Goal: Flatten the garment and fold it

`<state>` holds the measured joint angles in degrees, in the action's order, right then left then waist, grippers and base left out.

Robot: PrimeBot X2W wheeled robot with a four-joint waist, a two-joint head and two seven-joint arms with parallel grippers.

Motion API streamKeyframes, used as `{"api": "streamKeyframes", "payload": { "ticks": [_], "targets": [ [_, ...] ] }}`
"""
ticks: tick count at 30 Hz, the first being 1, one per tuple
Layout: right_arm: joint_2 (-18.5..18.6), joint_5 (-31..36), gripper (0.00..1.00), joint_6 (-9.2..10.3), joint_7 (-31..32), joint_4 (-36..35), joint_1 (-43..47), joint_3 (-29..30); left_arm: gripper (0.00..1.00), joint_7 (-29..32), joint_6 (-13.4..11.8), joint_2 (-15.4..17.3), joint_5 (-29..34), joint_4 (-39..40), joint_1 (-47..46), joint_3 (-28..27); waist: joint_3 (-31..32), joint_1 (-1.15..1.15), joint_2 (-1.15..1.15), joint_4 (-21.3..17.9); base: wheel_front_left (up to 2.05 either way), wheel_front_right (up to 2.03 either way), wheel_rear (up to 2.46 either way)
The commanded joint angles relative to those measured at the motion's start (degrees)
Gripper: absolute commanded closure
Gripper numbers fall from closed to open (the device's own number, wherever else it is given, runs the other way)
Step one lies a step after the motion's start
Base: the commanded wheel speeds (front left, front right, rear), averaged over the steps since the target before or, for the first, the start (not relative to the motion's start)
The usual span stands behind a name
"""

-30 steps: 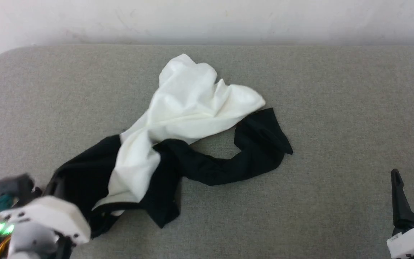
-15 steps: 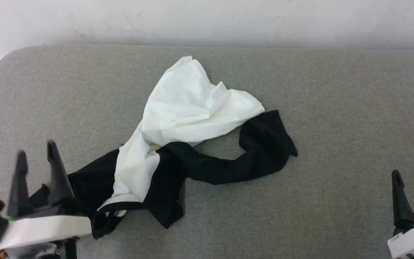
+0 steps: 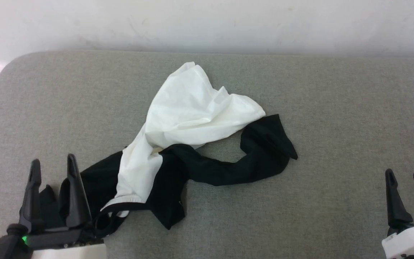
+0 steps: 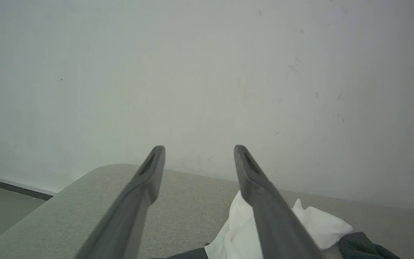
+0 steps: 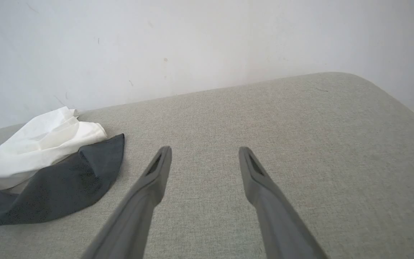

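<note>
Grey padded table and white wall: same. The whole head view sits slightly lower than a second ago, so that is camera shift, not the scene.

The garment is still a crumpled heap left of table centre, not flattened. White body is bunched toward the wall, one black sleeve trails to the right, and the other black part and the collar loop lie at the near left. Versus a second ago, the near-left black end is no longer pulled taut and has slumped onto the table. The far white lobe has changed shape a bit.

Left gripper: was clamped on that black end, now let go. Fingers are spread and pointing up, nothing between them. In the head view it overlaps the black edge; contact unclear. The wrist view shows it aimed at the wall.

Right gripper: no change. Fingers apart, empty, near right, well apart from the garment.
</note>
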<state>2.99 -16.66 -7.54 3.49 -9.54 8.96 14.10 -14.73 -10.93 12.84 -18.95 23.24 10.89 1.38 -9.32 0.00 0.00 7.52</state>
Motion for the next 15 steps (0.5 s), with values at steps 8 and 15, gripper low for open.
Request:
{"api": "streamKeyframes", "payload": {
  "ticks": [8,15],
  "targets": [
    [-0.12,5.3,0.0,0.05,5.02,-5.42,-5.41,-5.92,0.0,-0.26,3.55,-3.18,2.94,-0.65,0.93,-1.69,-0.04,0.0,0.0,1.88,0.0,0.0,0.0],
    [-0.12,7.05,0.0,0.05,17.48,-2.01,-15.81,-14.05,0.0,-0.27,6.25,-5.58,3.56,-2.28,-0.13,-1.33,-2.25,0.0,0.0,3.65,0.0,0.0,0.0]
  ]
}}
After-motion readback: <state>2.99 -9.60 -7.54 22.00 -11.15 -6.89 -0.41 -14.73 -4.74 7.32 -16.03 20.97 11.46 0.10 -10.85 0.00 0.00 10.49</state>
